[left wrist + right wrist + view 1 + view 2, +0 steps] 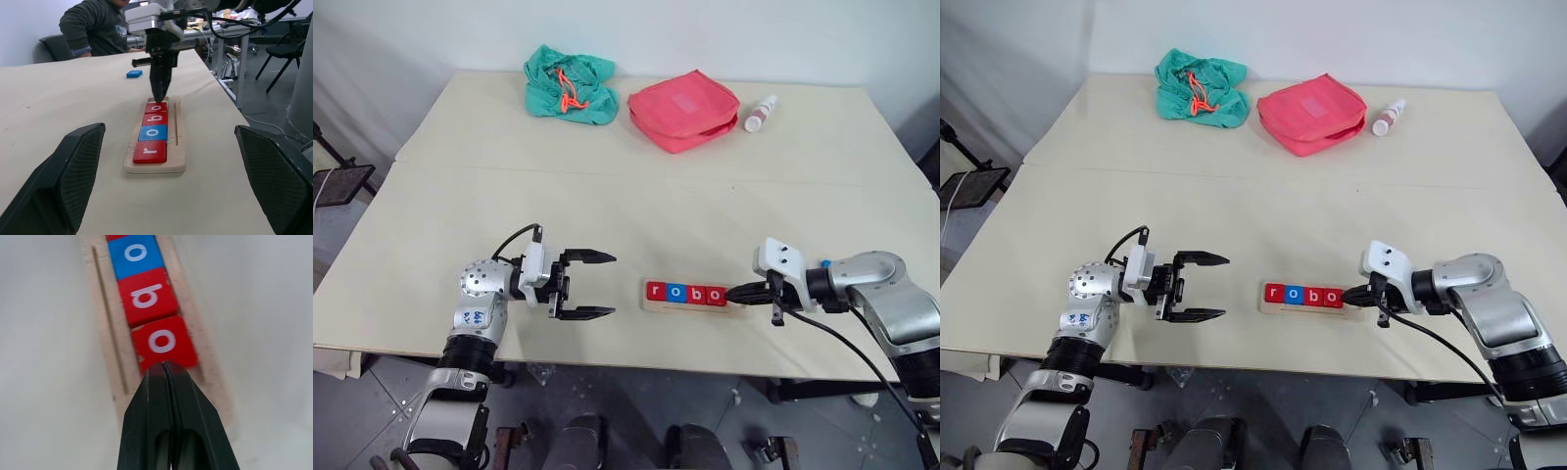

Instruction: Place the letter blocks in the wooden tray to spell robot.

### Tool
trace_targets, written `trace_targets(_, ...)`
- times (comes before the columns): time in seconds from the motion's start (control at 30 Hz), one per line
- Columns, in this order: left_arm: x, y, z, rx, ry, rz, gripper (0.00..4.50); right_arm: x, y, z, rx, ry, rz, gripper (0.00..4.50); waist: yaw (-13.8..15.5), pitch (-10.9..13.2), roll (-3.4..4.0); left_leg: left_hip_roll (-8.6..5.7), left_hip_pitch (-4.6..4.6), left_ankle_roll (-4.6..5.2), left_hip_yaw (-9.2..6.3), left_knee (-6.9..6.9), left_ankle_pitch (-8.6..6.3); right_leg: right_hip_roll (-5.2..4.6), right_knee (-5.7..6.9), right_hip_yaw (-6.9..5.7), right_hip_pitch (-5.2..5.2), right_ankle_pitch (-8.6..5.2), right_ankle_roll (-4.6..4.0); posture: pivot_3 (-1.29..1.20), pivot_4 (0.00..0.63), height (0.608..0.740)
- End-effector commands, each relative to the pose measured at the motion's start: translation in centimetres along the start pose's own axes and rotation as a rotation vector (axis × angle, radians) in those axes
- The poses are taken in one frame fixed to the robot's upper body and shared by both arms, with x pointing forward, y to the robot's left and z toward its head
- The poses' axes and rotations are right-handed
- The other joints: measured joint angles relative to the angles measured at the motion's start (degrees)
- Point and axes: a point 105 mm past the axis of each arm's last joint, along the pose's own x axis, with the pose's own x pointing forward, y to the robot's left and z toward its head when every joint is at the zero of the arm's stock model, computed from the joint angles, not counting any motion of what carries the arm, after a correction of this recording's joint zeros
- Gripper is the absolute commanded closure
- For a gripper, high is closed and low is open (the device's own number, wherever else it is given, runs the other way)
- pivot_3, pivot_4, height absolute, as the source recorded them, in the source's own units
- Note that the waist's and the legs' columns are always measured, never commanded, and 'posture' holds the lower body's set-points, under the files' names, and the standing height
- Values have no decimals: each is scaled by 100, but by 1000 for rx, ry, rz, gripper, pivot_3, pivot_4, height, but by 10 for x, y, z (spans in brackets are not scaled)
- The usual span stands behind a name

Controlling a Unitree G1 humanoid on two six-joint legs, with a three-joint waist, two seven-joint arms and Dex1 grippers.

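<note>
The wooden tray (690, 306) lies near the table's (636, 196) front edge, right of centre, between my two arms. Four letter blocks sit in it in a touching row: a red "r" (150, 151), a blue "o" (153, 132), a red "b" (155, 119) and a red "o" (164, 341), so the word reads "robo". My right gripper (165, 364) has its jaws pressed fully together, holding nothing, with the joined tips at the outer edge of the last red "o", seemingly nudging it into line. My left gripper (597, 285) hovers left of the tray, level, jaws spread wide and empty. The fifth block, a blue one (134, 74), lies flat on the table beyond the tray's far end in the left wrist view; I cannot read its letter. I judge the task four-fifths done: that blue block must be fetched and set in the bare stretch of tray after the second "o".
</note>
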Motion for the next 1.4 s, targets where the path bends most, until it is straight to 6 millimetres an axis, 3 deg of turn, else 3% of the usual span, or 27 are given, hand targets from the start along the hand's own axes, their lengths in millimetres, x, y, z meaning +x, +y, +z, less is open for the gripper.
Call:
trace_targets(0.03,3,5,6,42,-10,-4,0,-2,-1,9,-8,-38,-25,4477,-1,0,0,0,0,0,0,0,0,0,0,0,0,0,0,0,150,740)
trace_targets(0.37,5,6,6,43,-14,-7,0,-6,-1,17,13,-98,-76,4477,6,0,0,0,0,0,-1,0,0,0,1,0,0,0,0,0,150,740)
trace_targets(0.5,5,6,5,43,-16,-9,0,-21,-3,26,24,-153,-139,4477,9,0,0,-1,-2,0,-2,0,0,0,0,0,-1,0,0,0,150,740)
trace_targets(0.6,4,4,5,41,-16,-12,0,-47,-8,30,78,-258,-290,4477,32,0,0,0,-3,0,-4,-1,0,0,0,-3,0,0,0,0,150,740)
trace_targets(0.77,2,2,4,36,-16,-12,0,-82,-16,3,192,-306,-600,4477,36,0,-1,-3,-6,0,-7,-3,0,-2,1,-9,2,1,1,0,150,740)
trace_targets(0.9,2,3,3,30,-15,-15,0,-98,-9,-29,318,-283,-771,4477,21,0,0,-2,-3,0,-2,-5,0,-2,1,-3,0,0,1,0,150,740)
trace_targets(1.0,4,4,3,27,-17,-18,0,-109,-3,-45,371,-295,-896,3912,21,0,0,-2,3,0,0,-8,0,-1,3,1,1,0,1,0,150,740)
trace_targets(1.37,8,5,4,20,-27,-38,0,-117,16,-66,512,-303,-1089,39,8,-2,3,-1,16,0,10,-14,0,-1,8,12,1,0,1,0,150,740)
trace_targets(1.4,8,5,4,19,-27,-39,0,-116,17,-67,522,-306,-1097,12,8,-2,3,-1,17,0,10,-14,0,-1,8,13,1,0,1,0,150,740)
